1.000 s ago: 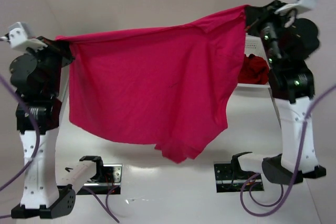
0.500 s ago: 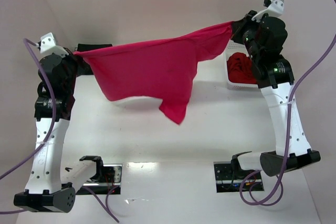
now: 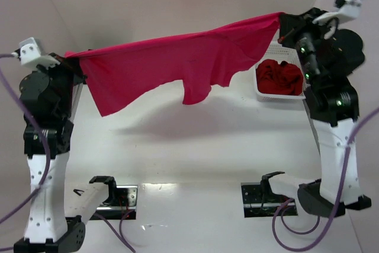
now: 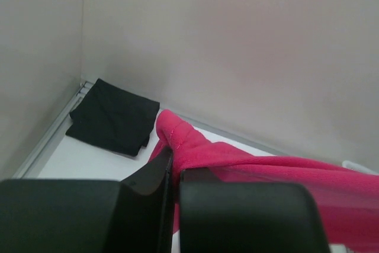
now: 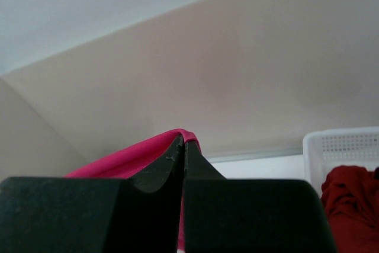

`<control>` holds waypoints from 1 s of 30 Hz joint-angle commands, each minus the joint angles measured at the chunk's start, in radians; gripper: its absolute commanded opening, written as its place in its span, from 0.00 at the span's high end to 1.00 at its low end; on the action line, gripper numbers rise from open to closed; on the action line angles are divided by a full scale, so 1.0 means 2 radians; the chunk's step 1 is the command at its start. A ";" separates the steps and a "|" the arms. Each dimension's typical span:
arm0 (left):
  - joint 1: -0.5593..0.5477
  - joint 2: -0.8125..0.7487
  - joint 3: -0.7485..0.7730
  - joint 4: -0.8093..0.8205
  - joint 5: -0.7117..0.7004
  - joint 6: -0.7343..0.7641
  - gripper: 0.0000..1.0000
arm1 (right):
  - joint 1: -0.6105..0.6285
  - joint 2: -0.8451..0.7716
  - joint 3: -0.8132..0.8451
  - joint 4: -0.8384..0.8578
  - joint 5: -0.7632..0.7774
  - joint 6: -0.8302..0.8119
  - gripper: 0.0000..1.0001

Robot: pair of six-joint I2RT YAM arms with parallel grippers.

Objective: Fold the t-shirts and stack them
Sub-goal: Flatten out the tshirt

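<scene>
Stretching the bright crimson-pink cloth t-shirt [image 3: 172,63] high above the white counter [image 3: 195,146], your left pincer [image 3: 74,57] and right pincer [image 3: 281,22] each clamp one end. Its hanging tail has swung back toward the far wall since a second ago, so you are likely mid-flick, with spreading next.

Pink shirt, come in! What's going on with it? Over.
Shut on pink shirt: left gripper one end, right gripper the other. Shirt stretched in the air, middle sagging. Nothing underneath it; black shirt in far corner, red shirts in basket.
</scene>
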 commanded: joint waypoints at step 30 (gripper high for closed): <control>0.009 0.249 -0.188 0.144 -0.119 -0.070 1.00 | -0.003 0.192 -0.248 0.163 0.140 0.008 1.00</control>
